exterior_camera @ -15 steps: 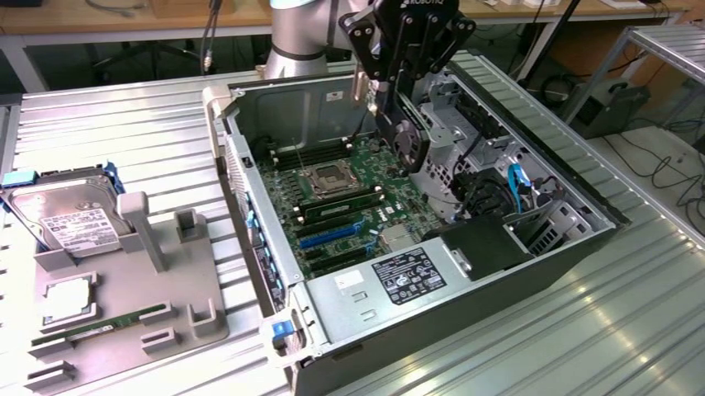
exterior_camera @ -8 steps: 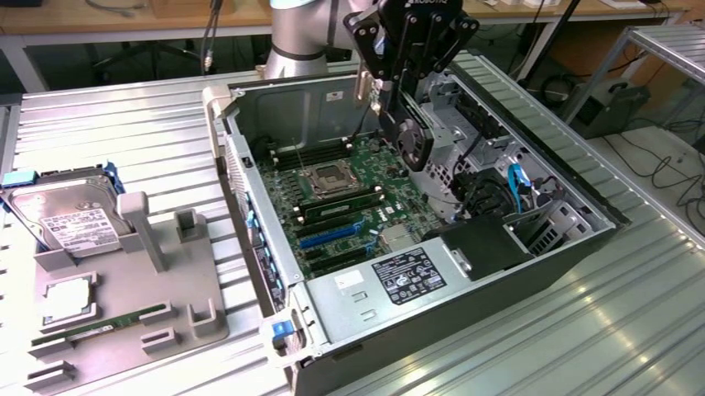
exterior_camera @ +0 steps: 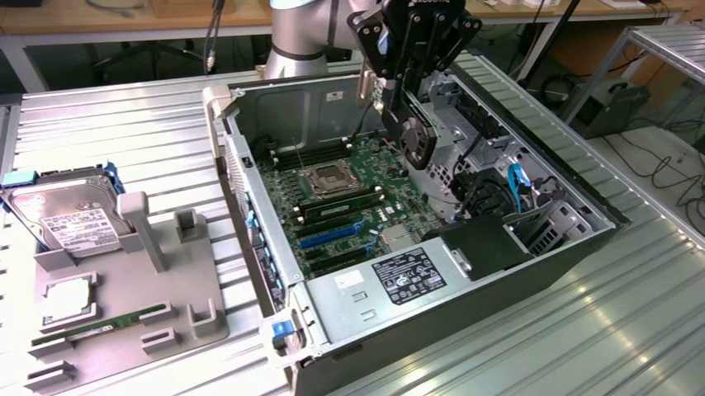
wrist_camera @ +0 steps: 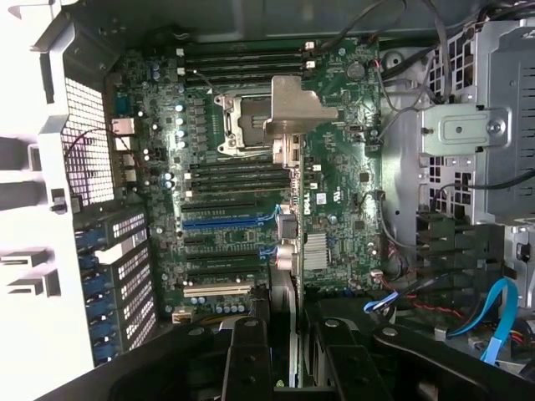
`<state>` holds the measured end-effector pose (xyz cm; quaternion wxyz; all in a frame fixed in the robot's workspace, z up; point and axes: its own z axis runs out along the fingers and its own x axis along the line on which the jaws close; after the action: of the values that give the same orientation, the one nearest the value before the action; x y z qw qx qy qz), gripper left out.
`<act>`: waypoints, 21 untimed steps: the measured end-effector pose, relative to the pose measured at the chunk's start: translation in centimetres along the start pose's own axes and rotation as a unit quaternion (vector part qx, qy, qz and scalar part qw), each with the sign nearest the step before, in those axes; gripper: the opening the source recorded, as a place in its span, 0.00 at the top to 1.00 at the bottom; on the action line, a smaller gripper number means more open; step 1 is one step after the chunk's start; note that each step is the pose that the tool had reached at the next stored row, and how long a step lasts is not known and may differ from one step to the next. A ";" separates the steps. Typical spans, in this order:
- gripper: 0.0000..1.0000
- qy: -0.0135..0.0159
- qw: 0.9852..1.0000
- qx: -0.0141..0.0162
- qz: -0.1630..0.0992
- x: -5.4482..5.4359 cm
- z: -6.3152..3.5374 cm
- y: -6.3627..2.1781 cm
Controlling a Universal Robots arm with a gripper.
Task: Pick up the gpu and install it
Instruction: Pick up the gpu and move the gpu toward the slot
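The gpu (exterior_camera: 414,139), a black card with a round fan, hangs on edge from my gripper (exterior_camera: 395,92), which is shut on its upper edge. It hovers over the open computer case (exterior_camera: 237,157), above the motherboard (exterior_camera: 364,194) and toward the drive-bay side. In the wrist view the gpu (wrist_camera: 288,251) appears edge-on with its silver bracket (wrist_camera: 297,104) out in front, running between my black fingers (wrist_camera: 249,355). It sits over the CPU socket and RAM slots, away from the blue slot (wrist_camera: 226,223).
A CPU socket (exterior_camera: 330,177) and RAM slots lie under the card. The power supply (exterior_camera: 408,276) and drive cage (exterior_camera: 551,223) with a blue cable (exterior_camera: 514,186) crowd the case. A grey holder (exterior_camera: 165,289) outside holds a hard drive (exterior_camera: 66,219), chip (exterior_camera: 68,295) and RAM stick (exterior_camera: 99,326).
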<state>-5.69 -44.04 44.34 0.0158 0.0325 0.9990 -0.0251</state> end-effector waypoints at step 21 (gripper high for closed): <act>0.74 0.000 1.000 0.002 0.000 -0.7 0.04 0.18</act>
<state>-4.96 -43.91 44.32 0.0158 0.0325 0.9990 -0.0269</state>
